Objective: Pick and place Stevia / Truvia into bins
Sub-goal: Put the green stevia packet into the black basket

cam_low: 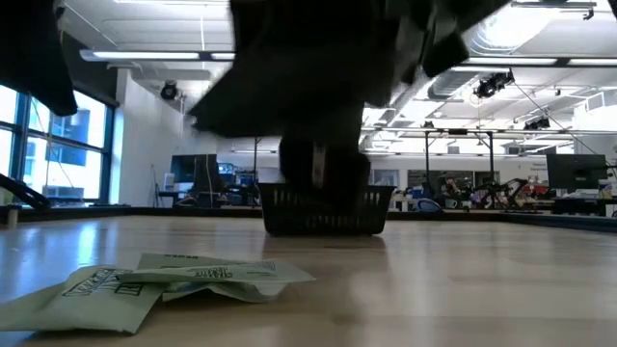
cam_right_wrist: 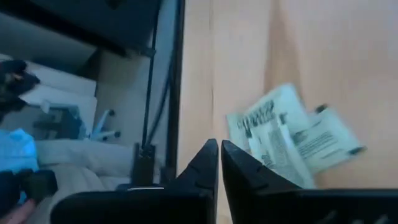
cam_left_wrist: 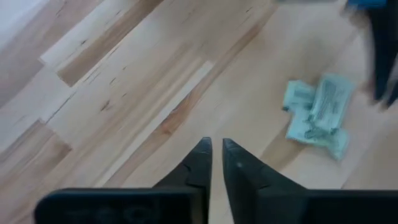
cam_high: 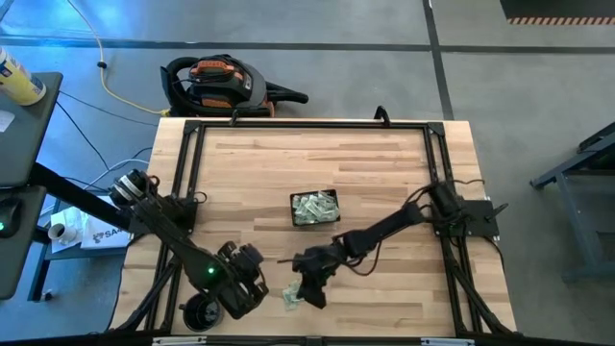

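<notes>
The black mesh tray [cam_high: 315, 208] [cam_low: 326, 210] stands mid-table, filled with pale green sachets. A few loose sachets [cam_high: 291, 295] [cam_low: 174, 280] [cam_left_wrist: 317, 115] [cam_right_wrist: 292, 140] lie flat and overlapping near the table's near edge. My right gripper [cam_high: 312, 288] [cam_right_wrist: 219, 152] hovers just right of them, fingers shut and holding nothing. To their left, my left gripper [cam_high: 245, 284] [cam_left_wrist: 216, 152] hangs over bare wood, also shut and holding nothing. In the low view a dark arm [cam_low: 318, 77] hangs in front of the tray.
A round black object [cam_high: 200, 312] sits at the near edge beside the left arm. Black frame rails [cam_high: 188, 154] run around the table top. A vacuum cleaner [cam_high: 216, 82] lies on the floor beyond the far edge. Bare wood spreads between tray and loose sachets.
</notes>
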You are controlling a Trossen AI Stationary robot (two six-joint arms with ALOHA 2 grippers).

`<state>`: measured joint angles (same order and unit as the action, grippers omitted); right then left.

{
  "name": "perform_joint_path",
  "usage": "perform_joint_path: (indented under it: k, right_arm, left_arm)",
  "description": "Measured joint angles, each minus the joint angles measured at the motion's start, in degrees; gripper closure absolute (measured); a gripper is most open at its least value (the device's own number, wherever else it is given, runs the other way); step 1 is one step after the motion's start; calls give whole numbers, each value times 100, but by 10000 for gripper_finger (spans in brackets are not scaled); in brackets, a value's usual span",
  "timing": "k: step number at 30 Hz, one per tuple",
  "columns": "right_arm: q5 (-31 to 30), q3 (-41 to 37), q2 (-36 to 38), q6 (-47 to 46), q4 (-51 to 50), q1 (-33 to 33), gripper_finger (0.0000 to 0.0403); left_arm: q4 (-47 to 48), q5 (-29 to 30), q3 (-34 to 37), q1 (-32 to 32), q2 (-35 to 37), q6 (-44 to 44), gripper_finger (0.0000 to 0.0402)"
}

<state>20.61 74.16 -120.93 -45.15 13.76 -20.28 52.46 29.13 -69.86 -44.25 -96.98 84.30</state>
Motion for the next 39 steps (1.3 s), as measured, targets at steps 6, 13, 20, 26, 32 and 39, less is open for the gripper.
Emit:
perform_joint_path:
  k: [6, 13, 20, 26, 32, 39]
  right_arm:
    - [378, 435, -471, 33, 172, -5, 397]
    - [-359, 797, -722, 762, -1220, -68, 400]
    - [-2319, 1326, -674, 1959, -3296, -414, 402]
    - [-4283, 2120, -732, 2680, -5071, -611, 402]
    - [-5984, 2652, -264, 3200, -5346, -590, 398]
    - [-4557, 2620, 649, 2743, -6126, 60, 402]
  left_arm:
    - [-135, -31, -3, 0, 1, 3, 314]
    - [-137, -44, -3, 0, 1, 3, 348]
    - [-120, -22, -5, 0, 1, -25, 368]
    - [-99, 58, -5, 0, 1, -44, 352]
    - [15, 151, -7, 0, 1, -45, 349]
    - [-297, 293, 124, 38, 1, -3, 360]
